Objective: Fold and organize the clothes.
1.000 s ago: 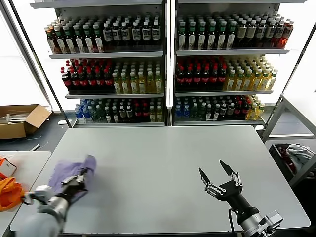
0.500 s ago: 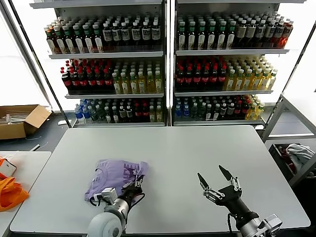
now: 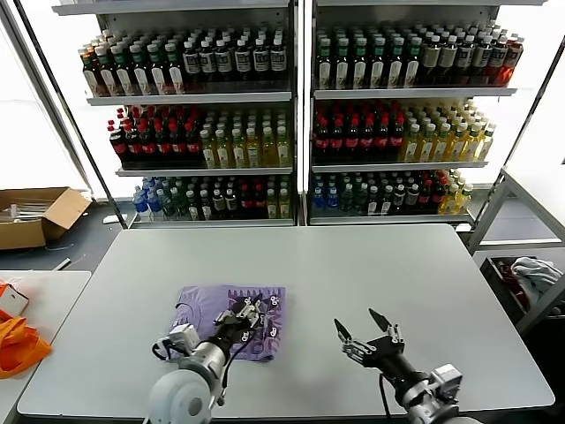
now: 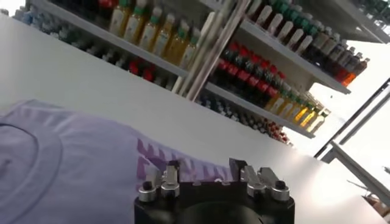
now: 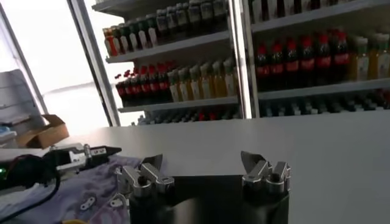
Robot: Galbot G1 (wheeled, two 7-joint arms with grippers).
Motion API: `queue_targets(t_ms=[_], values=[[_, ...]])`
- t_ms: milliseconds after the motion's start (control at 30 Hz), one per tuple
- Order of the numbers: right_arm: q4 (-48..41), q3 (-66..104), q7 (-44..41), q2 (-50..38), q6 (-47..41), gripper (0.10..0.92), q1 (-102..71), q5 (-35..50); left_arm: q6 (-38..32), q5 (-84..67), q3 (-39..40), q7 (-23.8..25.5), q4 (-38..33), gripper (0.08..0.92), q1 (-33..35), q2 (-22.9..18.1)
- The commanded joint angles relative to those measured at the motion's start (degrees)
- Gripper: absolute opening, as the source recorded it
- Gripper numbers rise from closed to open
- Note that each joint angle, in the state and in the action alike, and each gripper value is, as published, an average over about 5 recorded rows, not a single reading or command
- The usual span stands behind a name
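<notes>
Head view: lavender T-shirt (image 3: 231,318) lies spread flat on the grey table (image 3: 353,265), on the table's near-left part, collar toward the table's left edge, dark lettering facing up along its right half. My left gripper (image 3: 252,313) sits low over the shirt's far-right portion, fingers parted a little, nothing pinched between them; whether the tips touch the cloth I cannot tell. My right gripper (image 3: 363,330) hovers just right of the shirt, near the table's front edge, fingers spread wide and empty. Beyond the table's far edge, drink shelves (image 3: 291,115) full of bottles. Off the table's left side, a cardboard box (image 3: 40,215) on the floor and an orange fabric item (image 3: 16,343) on a side surface.

Right wrist view: shirt (image 5: 91,189) with left gripper (image 5: 100,150) over it, beside my own open fingers (image 5: 149,173).
</notes>
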Motion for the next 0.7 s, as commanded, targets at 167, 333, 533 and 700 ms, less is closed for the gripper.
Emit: queue_targets(t_ms=[167,333,533,700], values=[[-18.06,-27.0,14.47,8.96,-9.54,0.823,23.2,5.21,-1.32,-0.97,-16.09,2.05,-12.71,0.664,11.85,4.94],[-22.33,-30.53,14.04,12.17,-8.89,0.823,26.24,5.19,-1.96,3.78,-16.2,3.8,-14.18,0.797,14.64,2.17],[-25.12,-32.14,18.4,14.68,-9.79,0.82,29.09,3.2,-2.51,5.2,-16.55,4.17,-14.37,0.822,15.01,0.6],[-24.42,-32.33,21.04,14.43,-10.16,0.741,28.89,3.78,-2.61,4.73,-17.95,3.36,-14.97,0.823,15.32,-0.24]])
